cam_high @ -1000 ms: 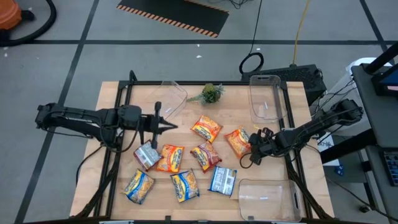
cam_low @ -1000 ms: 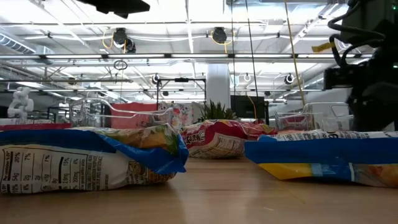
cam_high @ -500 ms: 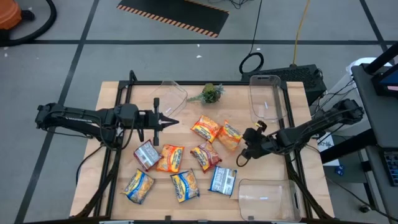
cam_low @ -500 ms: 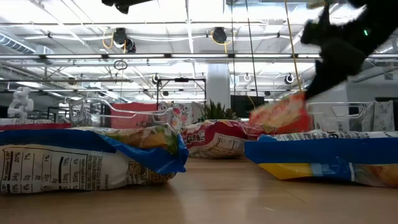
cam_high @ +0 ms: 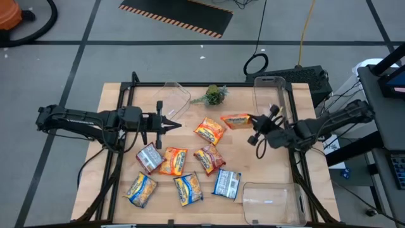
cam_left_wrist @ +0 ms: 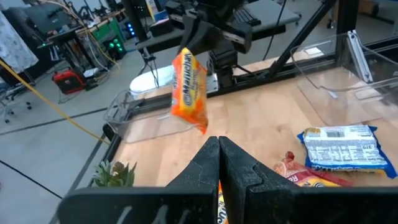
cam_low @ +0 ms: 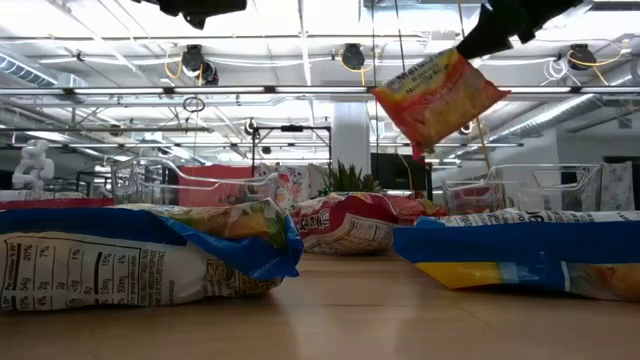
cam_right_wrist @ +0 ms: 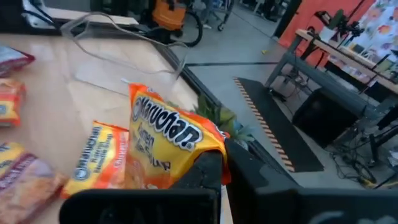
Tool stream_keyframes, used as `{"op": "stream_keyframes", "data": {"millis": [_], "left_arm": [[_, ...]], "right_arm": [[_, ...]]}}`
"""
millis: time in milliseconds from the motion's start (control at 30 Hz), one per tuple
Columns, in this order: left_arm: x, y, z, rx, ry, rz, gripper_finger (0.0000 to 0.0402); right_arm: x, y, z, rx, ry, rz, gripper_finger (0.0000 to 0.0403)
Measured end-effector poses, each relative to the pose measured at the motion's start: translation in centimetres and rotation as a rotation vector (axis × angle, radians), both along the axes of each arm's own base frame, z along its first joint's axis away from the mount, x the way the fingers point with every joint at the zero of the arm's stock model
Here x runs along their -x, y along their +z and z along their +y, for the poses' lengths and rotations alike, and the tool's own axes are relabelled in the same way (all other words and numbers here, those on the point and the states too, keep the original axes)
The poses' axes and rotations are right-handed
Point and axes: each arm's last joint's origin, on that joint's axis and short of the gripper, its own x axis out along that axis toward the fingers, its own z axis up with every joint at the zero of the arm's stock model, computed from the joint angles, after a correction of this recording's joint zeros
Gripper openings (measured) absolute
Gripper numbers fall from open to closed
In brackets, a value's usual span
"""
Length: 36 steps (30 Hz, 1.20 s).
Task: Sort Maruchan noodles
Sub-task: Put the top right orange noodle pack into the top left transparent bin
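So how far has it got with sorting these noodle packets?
Barely started. All three clear bins look empty. In hand: the right gripper is shut on an orange packet and holds it above the table, near the far right bin. Left: seven packets lie on the wooden table. The left gripper hovers shut and empty.

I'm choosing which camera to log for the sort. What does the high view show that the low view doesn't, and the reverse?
Only the high view shows the whole left gripper, shut and empty over the table, three clear bins and all packets spread out. Only the low view shows the room's ceiling lights and how far the orange packet hangs above the wood. Both show the right gripper shut on that packet.
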Motion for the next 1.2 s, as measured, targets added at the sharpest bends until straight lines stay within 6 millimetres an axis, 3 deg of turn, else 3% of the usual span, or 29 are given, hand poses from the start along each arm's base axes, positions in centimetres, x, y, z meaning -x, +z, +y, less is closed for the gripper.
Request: {"op": "stream_keyframes", "data": {"millis": [467, 800, 1067, 1200], "left_arm": [[-1.8, -1.6, -0.1, 0.025, 0.007, 0.071, 0.0004], [-2.9, -3.1, -0.1, 0.003, 0.003, 0.145, 0.0004], [-2.6, -4.6, -0.3, 0.084, 0.03, 0.288, 0.0004], [-2.9, -4.6, -0.7, 0.108, 0.024, 0.273, 0.0004]], "right_arm": [[-0.1, 0.4, -1.7, 0.117, -0.1, 0.056, 0.0], [-1.0, 2.0, -1.6, 0.203, -0.059, -0.001, 0.0], [-1.4, 3.0, -2.4, 0.284, -0.073, 0.003, 0.0], [-2.0, 3.6, -3.0, 0.24, 0.03, -0.085, 0.0]]}}
